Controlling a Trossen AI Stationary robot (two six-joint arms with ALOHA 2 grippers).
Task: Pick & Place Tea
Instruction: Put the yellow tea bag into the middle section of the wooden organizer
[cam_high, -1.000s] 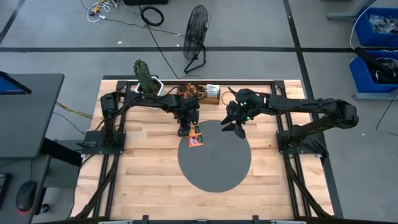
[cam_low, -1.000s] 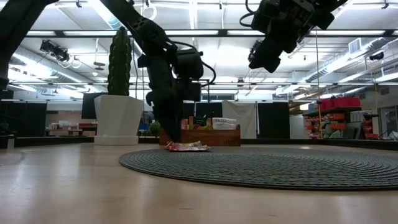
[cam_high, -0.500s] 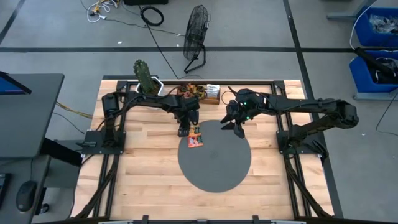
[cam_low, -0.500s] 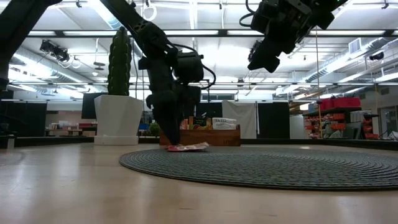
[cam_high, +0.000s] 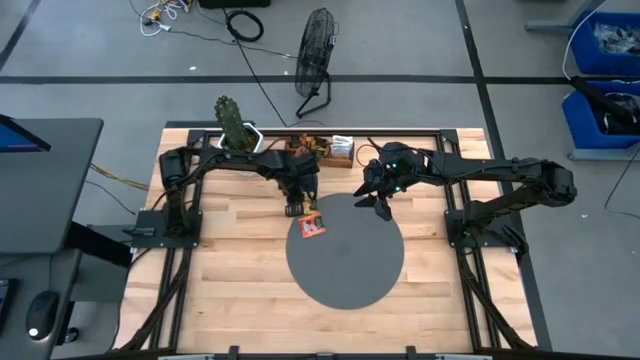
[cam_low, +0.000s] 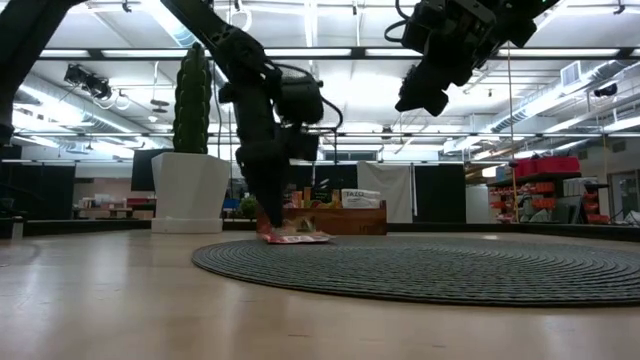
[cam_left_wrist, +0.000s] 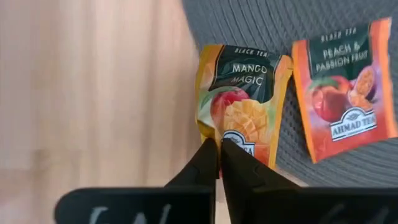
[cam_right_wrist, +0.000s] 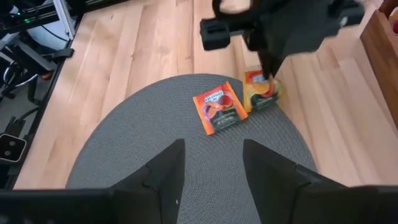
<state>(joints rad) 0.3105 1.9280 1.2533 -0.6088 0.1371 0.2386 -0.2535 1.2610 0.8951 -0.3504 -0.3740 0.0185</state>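
Left gripper (cam_left_wrist: 219, 151) clenched on edge of yellow-orange mango paper sachet (cam_left_wrist: 247, 99), at rim of grey woven disc (cam_high: 345, 270); orange peach sachet (cam_left_wrist: 343, 87) just beside; right gripper (cam_right_wrist: 211, 165) spread, hovering farther off.

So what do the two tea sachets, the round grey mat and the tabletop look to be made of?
The Mango Magic sachet, pinched by the left gripper, and the Peach & Passion Fruit sachet look like printed paper or foil-lined paper, slightly glossy, with crimped edges. The grey mat seems woven or braided fibre, matte, with concentric ribbing. The tabletop looks like butcher-block wood: visible joined strips, satin finish.
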